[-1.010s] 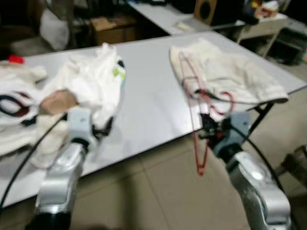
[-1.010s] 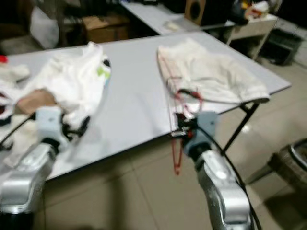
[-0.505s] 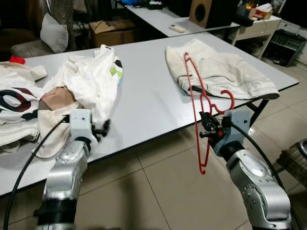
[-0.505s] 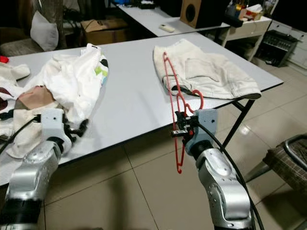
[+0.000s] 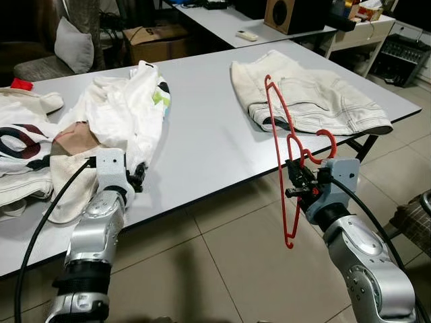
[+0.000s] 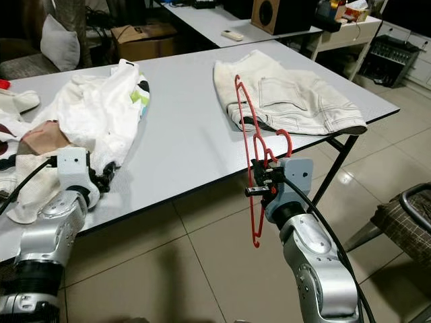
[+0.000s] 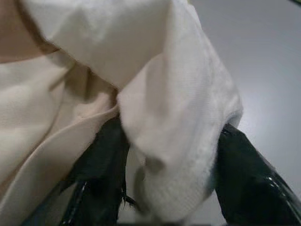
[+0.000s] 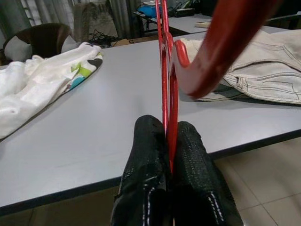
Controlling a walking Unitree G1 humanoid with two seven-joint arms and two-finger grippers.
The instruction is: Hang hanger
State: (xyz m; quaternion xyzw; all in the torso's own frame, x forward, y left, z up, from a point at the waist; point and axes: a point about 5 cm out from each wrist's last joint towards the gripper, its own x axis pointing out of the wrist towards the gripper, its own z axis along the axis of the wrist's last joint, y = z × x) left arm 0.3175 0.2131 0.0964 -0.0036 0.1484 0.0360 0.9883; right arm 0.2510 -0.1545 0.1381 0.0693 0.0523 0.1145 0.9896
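Since the earlier pictures the blur has cleared and the whole scene has shifted a little, so the head camera has moved; the red hanger [image 5: 288,155] remains clamped in the right gripper, held at about the same height off the near edge of the table [image 5: 215,128].

At the table's left end lies a heap of white clothes [image 5: 118,114], with a white garment bearing a red and black print [image 5: 17,145] beside it at the far left edge. The left gripper [image 5: 137,178] sits at the near edge of the table against the hem of that heap; in the left wrist view its two black fingers [image 7: 101,165] stand apart with a fold of cream cloth [image 7: 174,141] between them, though whether they press on it I cannot tell.

The middle of the table is bare grey surface. Toward the right end lie folded cream shorts [image 5: 310,97], reaching the near right corner.

In front of that corner, over the tiled floor [image 5: 222,269], the right gripper [image 5: 296,185] pinches the hanger's frame with its fingers [image 8: 146,160] closed tight on the red wire. The hanger stands nearly upright, hook curling beside the gripper.
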